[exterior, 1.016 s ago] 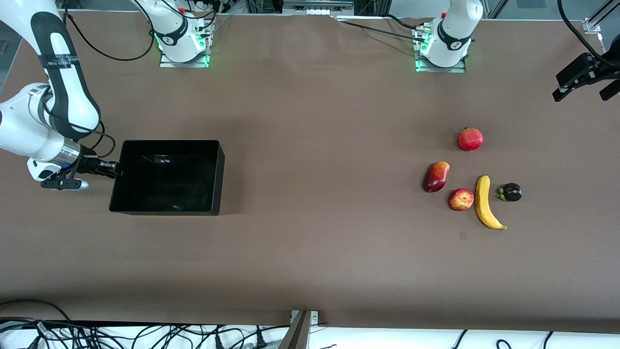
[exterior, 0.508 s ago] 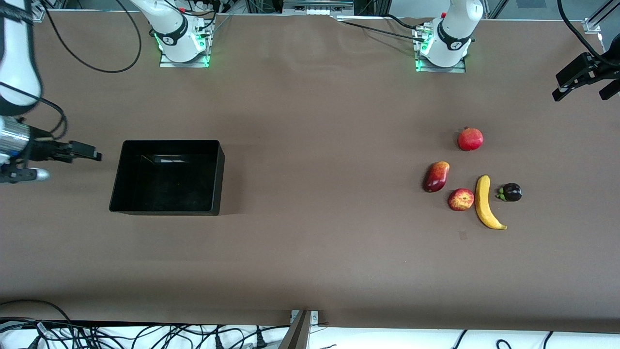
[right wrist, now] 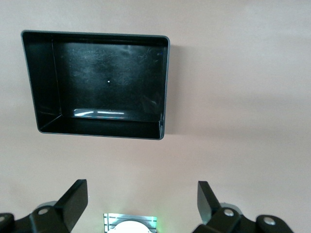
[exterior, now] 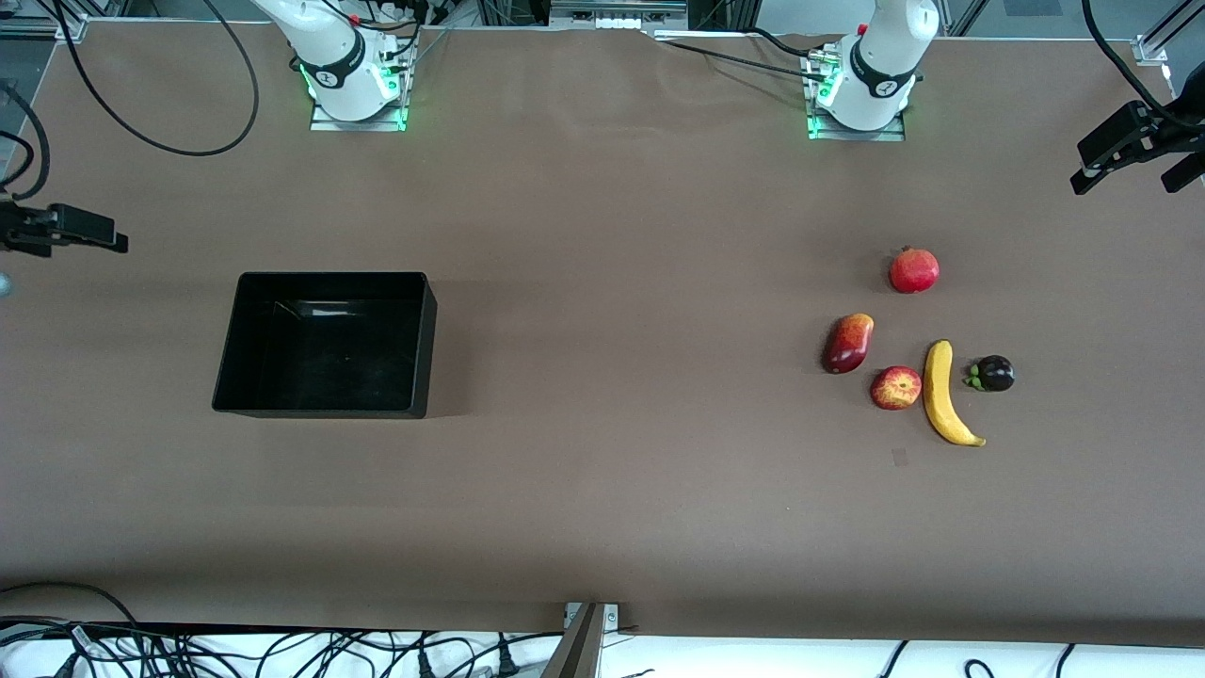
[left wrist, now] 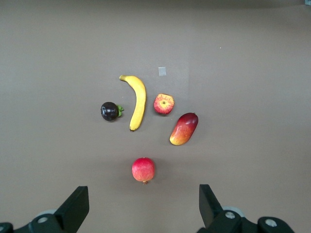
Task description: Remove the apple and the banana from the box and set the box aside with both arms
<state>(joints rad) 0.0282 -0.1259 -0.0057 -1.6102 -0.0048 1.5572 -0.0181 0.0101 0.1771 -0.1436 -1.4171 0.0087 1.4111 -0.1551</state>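
Found the box (exterior: 320,410) resting flat on the table (exterior: 612,235) toward the right arm's end, open side up, nothing inside. Saw the right gripper (right wrist: 141,187) up in the air over the tabletop at the very edge of that end, well apart from the box and touching none of its walls. Noted its fingers (right wrist: 77,194) spread wide with nothing between them, the whole box in the right wrist view past the fingertips.

Counted five fruits grouped toward the left arm's end, all on the table and well apart from the box. Placed the banana (exterior: 941,393) lengthwise, its curve bowed toward the apple (exterior: 895,388), which sat just beside it. Spotted a dark purple fruit (exterior: 993,374) close on the banana's other flank, green stem pointing at the banana. Marked a long red-yellow fruit (exterior: 848,343) tilted near the apple, slightly farther from the front camera. Put a round red fruit (exterior: 914,270) farthest from that camera, apart from the rest.

Saw the left gripper (left wrist: 143,190) up in the air over the tabletop at the edge of the left arm's end, clear of every fruit. Noted its fingers (left wrist: 75,206) also spread wide, holding nothing, with the round red fruit the closest of the group in the left wrist view.
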